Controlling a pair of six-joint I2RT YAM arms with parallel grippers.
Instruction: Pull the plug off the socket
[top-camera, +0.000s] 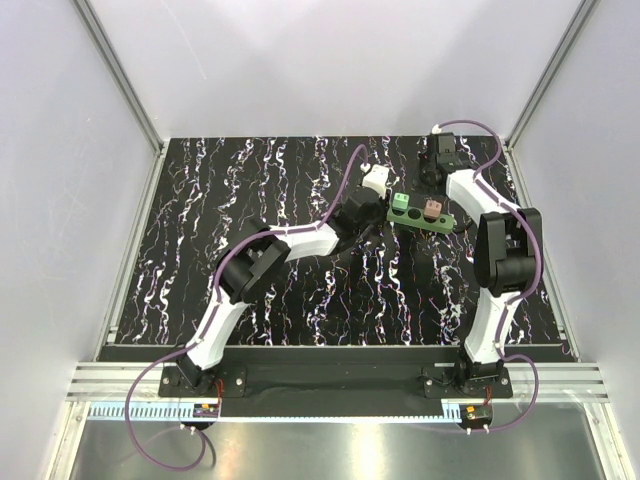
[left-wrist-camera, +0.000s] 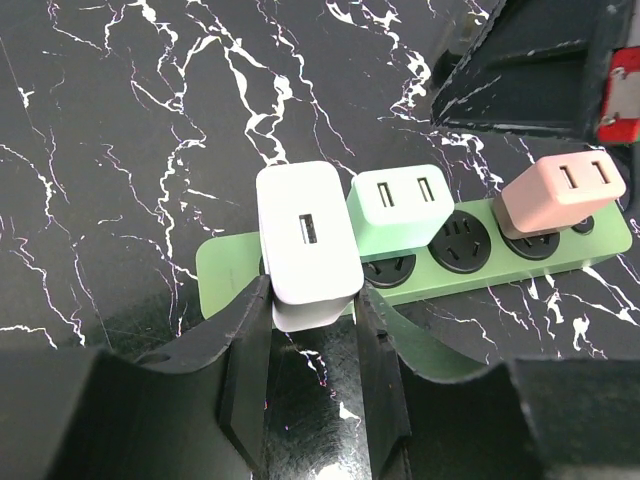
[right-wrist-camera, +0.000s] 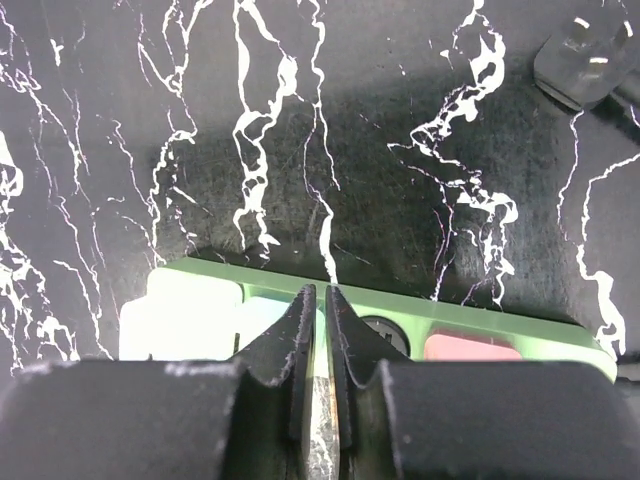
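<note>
**Inspector:** At the left end of the green power strip (left-wrist-camera: 222, 272), the white charger plug (left-wrist-camera: 308, 240) is found over the last socket hole. It is clamped at its lower body between the fingers (left-wrist-camera: 245, 345) of the left gripper (left-wrist-camera: 312, 292), which is closed against both side faces. Whether the pins are seated cannot be told.

**Reviewer:** Why is it gripped so low?

**Inspector:** A hold near the base is judged to allow a straight pull away from the strip's face, without the tall body being levered sideways.

**Reviewer:** And the right gripper (right-wrist-camera: 320, 300)?

**Inspector:** It is seen poised over the strip, between the mint adapter (right-wrist-camera: 180, 315) and an empty socket hole (right-wrist-camera: 385, 335). Its jaws are drawn almost together, with only a slit left and nothing between them. It is presumed to be placed there to keep the strip down. Contact is not confirmed, as the strip's top beside the mint adapter appears bare in the left wrist view.

**Reviewer:** Surroundings?

**Inspector:** A pink adapter (left-wrist-camera: 555, 190) is plugged in further right. The strip lies toward the far right of the black marbled table (left-wrist-camera: 120, 150). A loose black mains plug (right-wrist-camera: 585, 45) is noted well apart from it.
</note>
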